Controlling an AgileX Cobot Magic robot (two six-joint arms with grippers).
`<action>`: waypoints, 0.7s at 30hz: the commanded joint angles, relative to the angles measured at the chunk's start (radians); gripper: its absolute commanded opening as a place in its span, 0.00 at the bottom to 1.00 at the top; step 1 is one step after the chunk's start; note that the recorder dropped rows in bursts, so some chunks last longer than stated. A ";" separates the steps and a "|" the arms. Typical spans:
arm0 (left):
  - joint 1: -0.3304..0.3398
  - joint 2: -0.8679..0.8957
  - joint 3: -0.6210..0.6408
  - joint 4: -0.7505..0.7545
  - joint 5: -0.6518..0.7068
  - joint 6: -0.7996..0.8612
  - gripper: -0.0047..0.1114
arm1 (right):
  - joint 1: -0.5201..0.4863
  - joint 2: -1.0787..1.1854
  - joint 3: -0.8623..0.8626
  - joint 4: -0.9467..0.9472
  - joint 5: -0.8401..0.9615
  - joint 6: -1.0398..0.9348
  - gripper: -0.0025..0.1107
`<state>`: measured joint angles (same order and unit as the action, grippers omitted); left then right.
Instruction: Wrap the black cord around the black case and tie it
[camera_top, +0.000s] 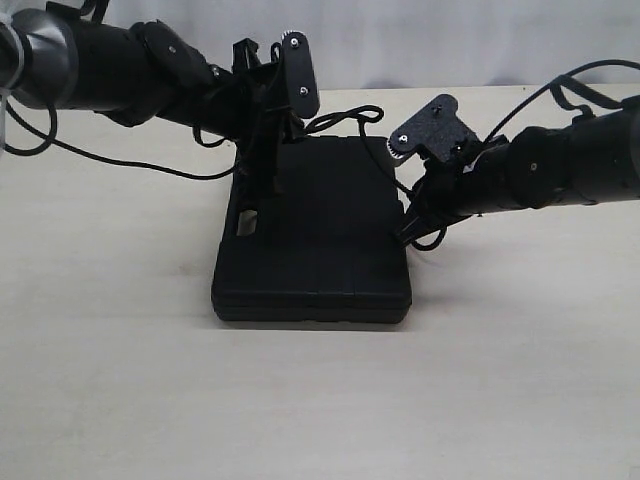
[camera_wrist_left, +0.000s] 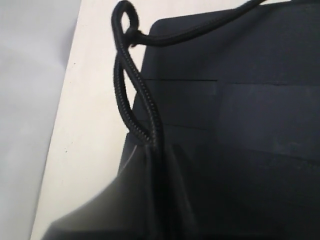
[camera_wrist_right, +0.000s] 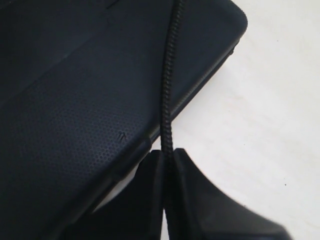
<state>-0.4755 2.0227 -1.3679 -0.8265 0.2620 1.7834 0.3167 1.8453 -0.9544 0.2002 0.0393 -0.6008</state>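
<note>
Black on a pale table (camera_top: 120, 380), the black case (camera_top: 320, 240) lies flat. Your left gripper (camera_wrist_left: 155, 155) is clamped on two strands of the black cord (camera_wrist_left: 131, 95) over the case's left side. Your right gripper (camera_wrist_right: 167, 157) pinches one strand at its right edge.

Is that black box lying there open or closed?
Closed. The black case lies flat on the table, lid down on its base, with only a thin seam along its front edge.
</note>
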 joint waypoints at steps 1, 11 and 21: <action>0.003 -0.009 0.005 0.029 0.043 0.003 0.04 | -0.001 0.002 0.001 -0.007 -0.022 -0.005 0.06; 0.003 -0.009 0.005 0.026 -0.030 -0.029 0.04 | -0.001 -0.008 0.001 -0.007 -0.005 -0.004 0.06; 0.003 -0.009 0.005 0.023 -0.036 -0.032 0.04 | -0.001 -0.040 0.003 -0.007 0.022 0.008 0.06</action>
<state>-0.4755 2.0227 -1.3679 -0.7972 0.2325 1.7605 0.3167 1.8142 -0.9544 0.2002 0.0519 -0.5951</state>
